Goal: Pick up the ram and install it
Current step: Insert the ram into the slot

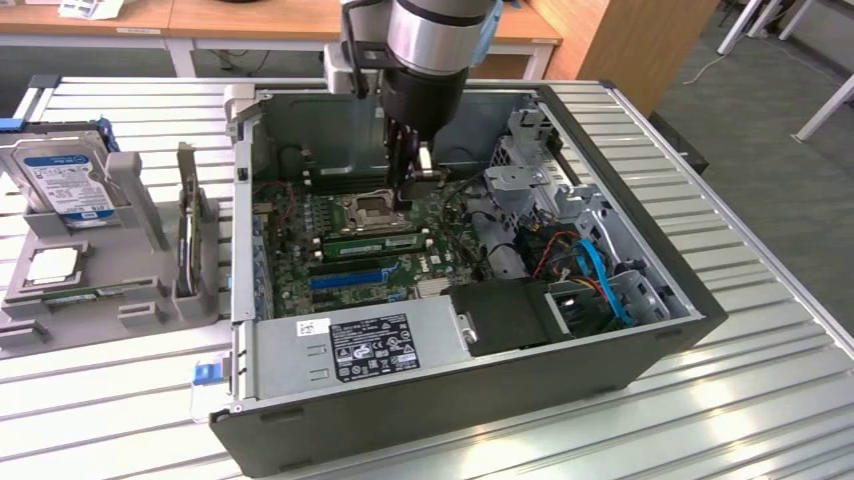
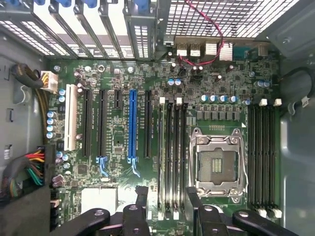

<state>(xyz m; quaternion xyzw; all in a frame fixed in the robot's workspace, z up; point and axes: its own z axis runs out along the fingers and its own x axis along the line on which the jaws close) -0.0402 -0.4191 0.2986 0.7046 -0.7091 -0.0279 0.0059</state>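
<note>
green ram point(image 1: 375, 243) upright in memory slot

slatted metal table point(image 1: 747, 400), wooden desks point(image 1: 254, 18), perhaps carpet point(image 1: 767, 120)

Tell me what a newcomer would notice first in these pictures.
The open computer case, with the robot arm reaching down into it, grabs attention first. Its open gripper hangs over the motherboard near the empty processor socket. A blue-labelled hard drive stands in a grey holder at the exterior view's left.
</note>
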